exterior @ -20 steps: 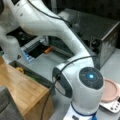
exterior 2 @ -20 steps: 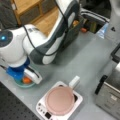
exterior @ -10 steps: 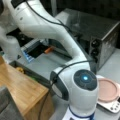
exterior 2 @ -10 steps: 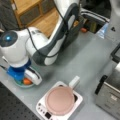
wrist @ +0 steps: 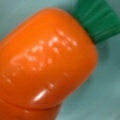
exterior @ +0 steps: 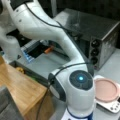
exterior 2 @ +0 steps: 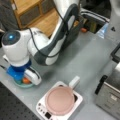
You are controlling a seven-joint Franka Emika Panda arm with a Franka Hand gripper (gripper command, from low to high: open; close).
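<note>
An orange toy carrot (wrist: 47,62) with a green top (wrist: 97,17) fills the wrist view, lying on a teal surface (wrist: 105,95). No fingers show in that view. In a front view the folded white arm brings the gripper (exterior 2: 28,79) down at the carrot (exterior 2: 25,80), which rests in a teal dish (exterior 2: 21,85) at the table's near-left corner. The arm's body hides the dish and gripper in the front view that looks past the blue-lit joint (exterior: 80,78).
A pink lidded pan sits on a white hotplate (exterior 2: 59,100), also visible as (exterior: 106,90). A metal oven (exterior: 100,32) stands at the table's right. A wooden cabinet (exterior: 17,85) and a dark bin (exterior: 27,71) line the far side.
The blue-lit joint has shifted slightly sideways in both front views. The gripper stays low at the dish with the carrot.
</note>
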